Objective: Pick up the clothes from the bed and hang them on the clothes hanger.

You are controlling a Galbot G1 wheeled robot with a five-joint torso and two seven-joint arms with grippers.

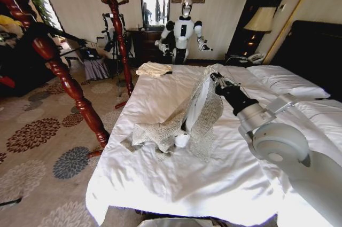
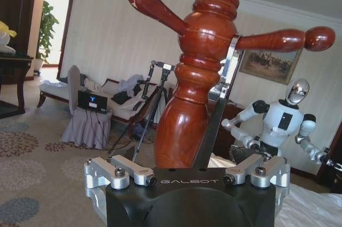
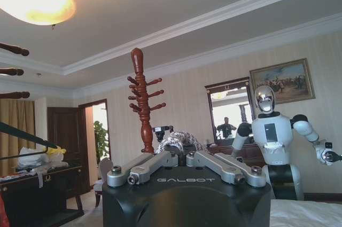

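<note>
The clothes, a grey-beige flecked knit jacket point(image 1: 206, 112) with white lining, hang from my right gripper point(image 1: 215, 77), which is shut on a fold of the knit point(image 3: 179, 139) above the middle of the bed point(image 1: 160, 184). The jacket's lower part and a sleeve still trail on the white duvet. The thin black clothes hanger point(image 1: 61, 36) stretches out beside the near wooden pole point(image 1: 69, 85) at the far left, and its tip point(image 3: 37, 141) also shows in the right wrist view. My left gripper point(image 2: 187, 169) is open, close in front of that pole point(image 2: 184, 115).
A second pegged pole point(image 1: 117, 29) stands past the bed's far left corner. A small cream folded cloth point(image 1: 153, 69) lies at the duvet's far edge. Another robot point(image 1: 184, 29) stands by the mirror. White pillows point(image 1: 286, 81), a dark headboard point(image 1: 315, 51) and a lamp point(image 1: 261, 20) are at the right.
</note>
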